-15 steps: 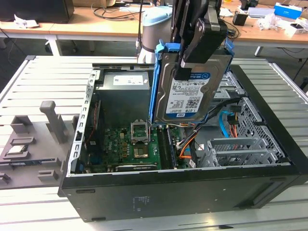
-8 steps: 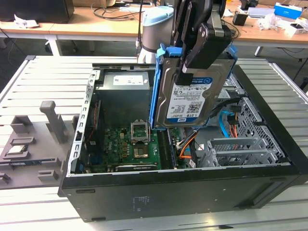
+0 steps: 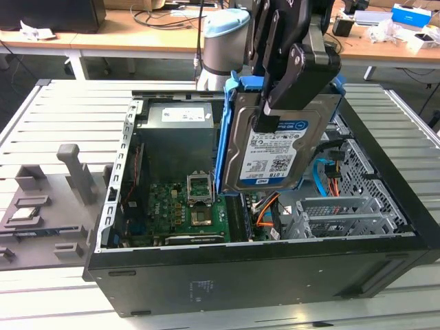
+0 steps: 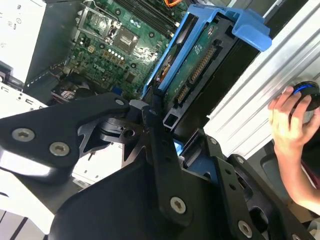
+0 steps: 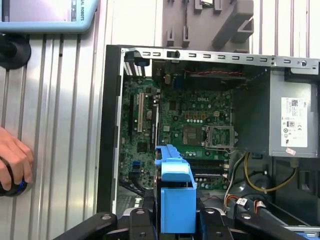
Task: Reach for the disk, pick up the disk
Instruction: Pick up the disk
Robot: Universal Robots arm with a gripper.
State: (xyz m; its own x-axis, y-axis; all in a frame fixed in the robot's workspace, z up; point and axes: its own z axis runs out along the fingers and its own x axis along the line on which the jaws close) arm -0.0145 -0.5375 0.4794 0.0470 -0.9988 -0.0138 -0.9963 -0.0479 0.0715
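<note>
The disk (image 3: 271, 155), a silver metal drive with a white-and-blue label and a bright blue bracket along its edges, hangs tilted on edge above the open computer case (image 3: 261, 251). My gripper (image 3: 265, 118) is shut on it from above, one black finger lying across the labelled face. In the second wrist view the disk (image 4: 200, 60) shows its green circuit side inside the blue bracket, clamped by my gripper (image 4: 160, 117). In the first wrist view the blue bracket of the disk (image 5: 174, 185) stands between my gripper's (image 5: 175, 220) black fingers (image 5: 137, 220), over the motherboard.
Below lie the green motherboard (image 3: 185, 206), a grey power supply (image 3: 182, 113), a metal drive cage (image 3: 344, 213) and orange and blue cables. A grey fixture (image 3: 75, 172) sits on the slatted table at the exterior view's left. A person's hand (image 4: 290, 120) rests on a round knob beside the case.
</note>
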